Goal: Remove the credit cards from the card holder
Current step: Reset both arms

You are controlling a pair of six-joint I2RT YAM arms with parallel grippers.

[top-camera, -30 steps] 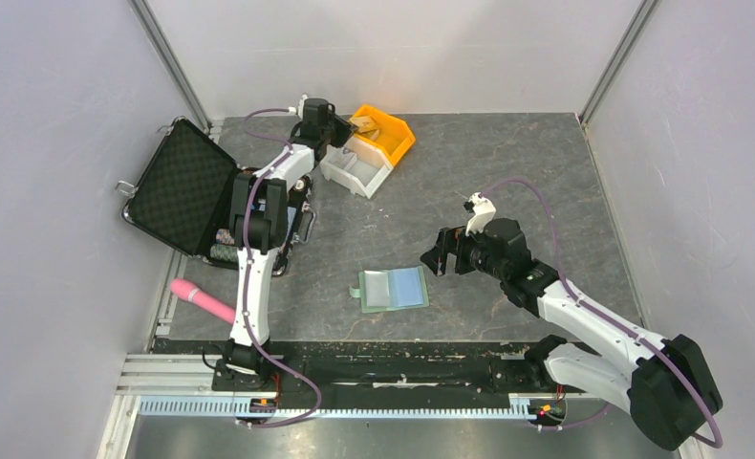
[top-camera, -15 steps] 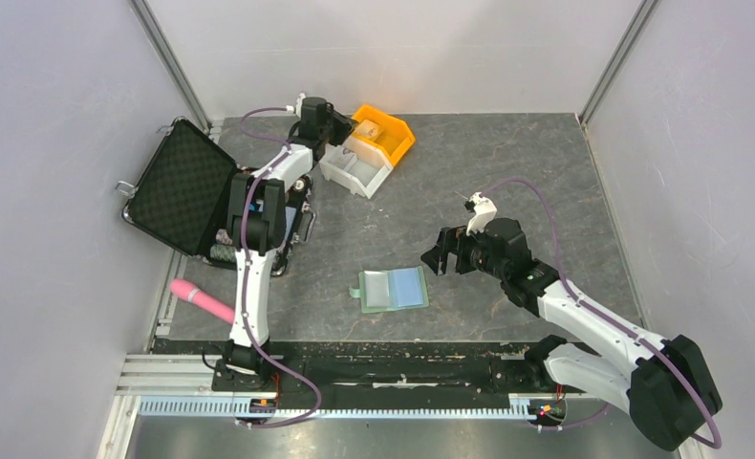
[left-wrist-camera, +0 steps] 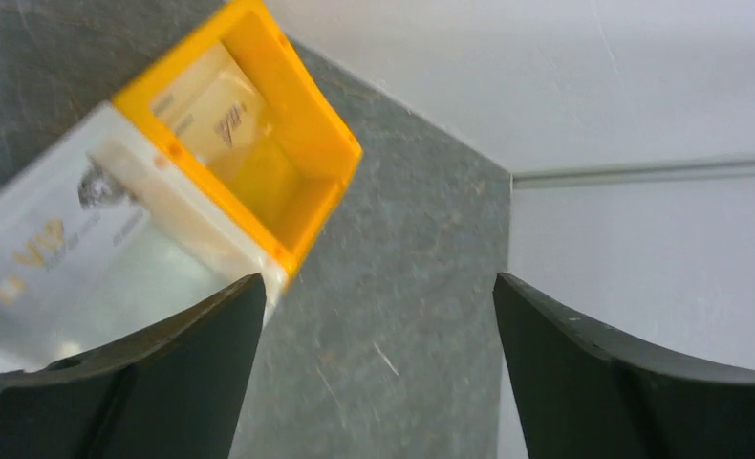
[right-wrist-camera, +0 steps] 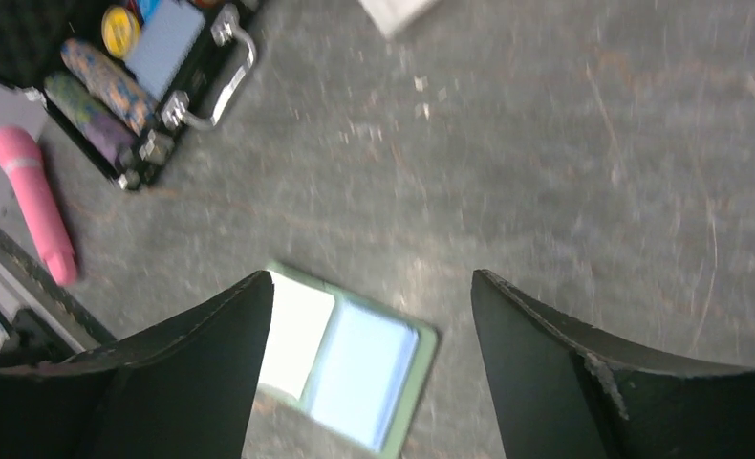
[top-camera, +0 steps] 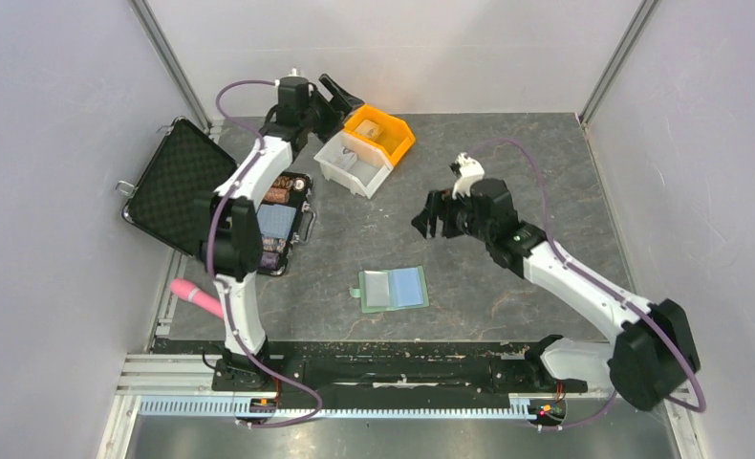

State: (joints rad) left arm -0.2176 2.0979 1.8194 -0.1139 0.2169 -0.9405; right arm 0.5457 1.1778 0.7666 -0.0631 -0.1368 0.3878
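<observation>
Beyond the card holder (top-camera: 393, 289), right pincer (right-wrist-camera: 371, 277) hovers spread, empty.
Left pincer (left-wrist-camera: 378, 283), spread too, is far off: unheld, the holder may skid with its blue card (top-camera: 410, 286).

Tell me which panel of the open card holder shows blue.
The blue panel is the half of the card holder farthest from the side tab. The other panel, beside that tab, looks pale whitish.
</observation>
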